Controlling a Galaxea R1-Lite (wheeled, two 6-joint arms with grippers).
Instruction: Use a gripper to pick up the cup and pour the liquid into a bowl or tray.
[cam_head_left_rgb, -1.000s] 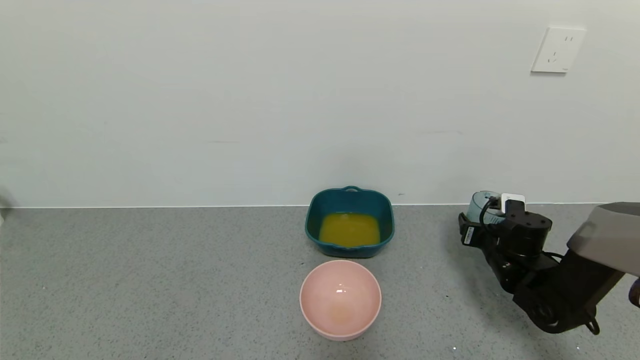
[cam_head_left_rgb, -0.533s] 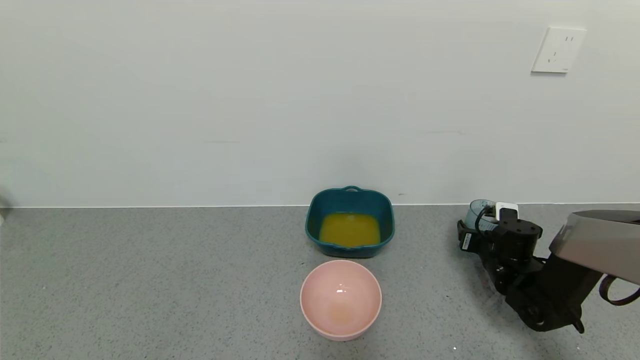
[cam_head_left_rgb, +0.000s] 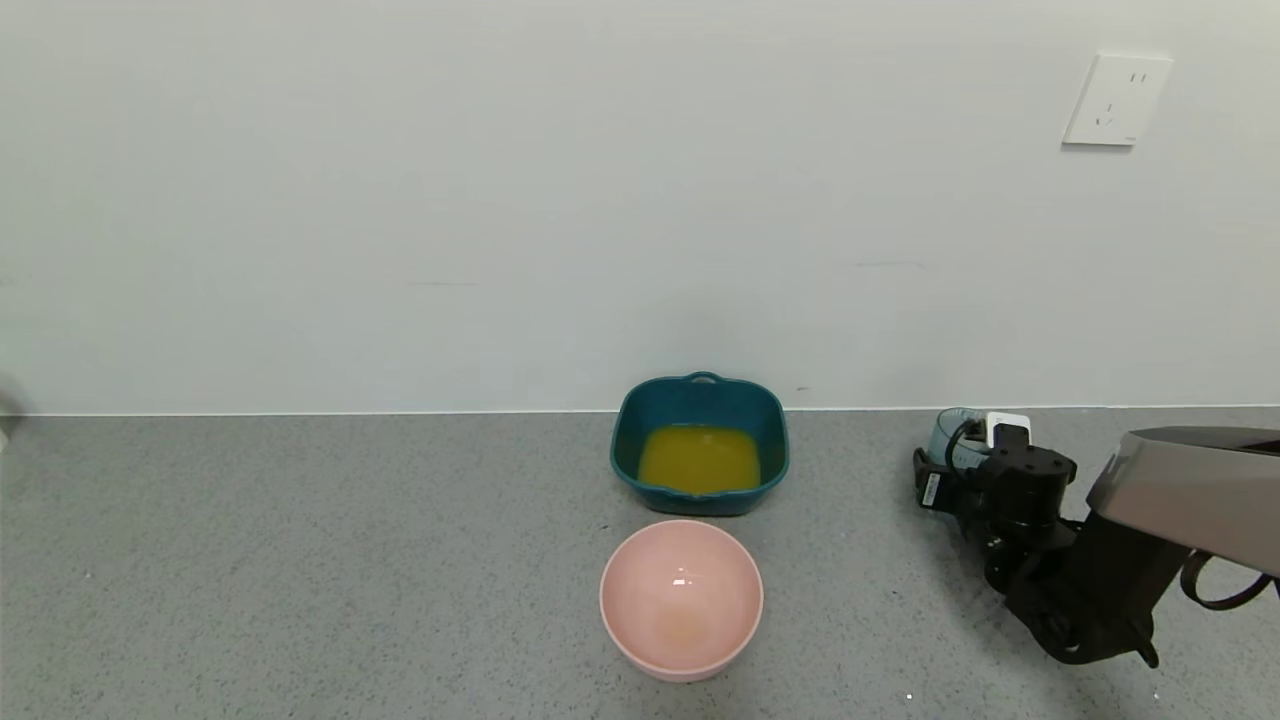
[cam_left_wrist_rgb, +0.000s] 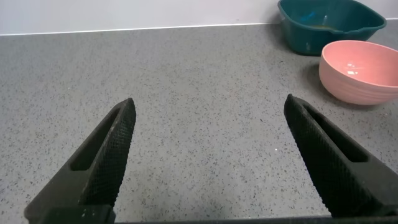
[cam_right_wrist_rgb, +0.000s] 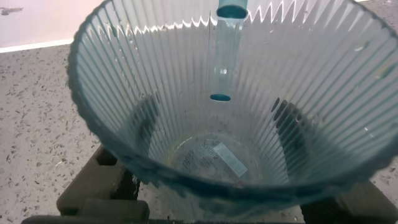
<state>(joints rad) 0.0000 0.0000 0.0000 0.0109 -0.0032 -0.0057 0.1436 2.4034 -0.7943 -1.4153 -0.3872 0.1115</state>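
My right gripper (cam_head_left_rgb: 968, 462) is at the far right of the counter, low over it, shut on the cup (cam_head_left_rgb: 953, 429). In the right wrist view the ribbed, translucent cup (cam_right_wrist_rgb: 230, 81) stands upright and looks empty, with my fingers (cam_right_wrist_rgb: 144, 122) showing dark through its walls on both sides. The orange-yellow liquid (cam_head_left_rgb: 699, 458) lies in the dark teal dish (cam_head_left_rgb: 700, 395) at the back centre, well to the left of the cup. My left gripper (cam_left_wrist_rgb: 208, 102) is open and empty over bare counter, out of the head view.
A round pink bowl (cam_head_left_rgb: 681, 597) stands just in front of the teal dish; both also show in the left wrist view, the teal dish (cam_left_wrist_rgb: 329, 28) behind the pink bowl (cam_left_wrist_rgb: 360, 70). A wall with a socket (cam_head_left_rgb: 1116, 99) backs the grey speckled counter (cam_head_left_rgb: 300, 560).
My right gripper has sunk lower toward the counter with the cup in it, and the arm has dropped. The dishes and the liquid have not moved.
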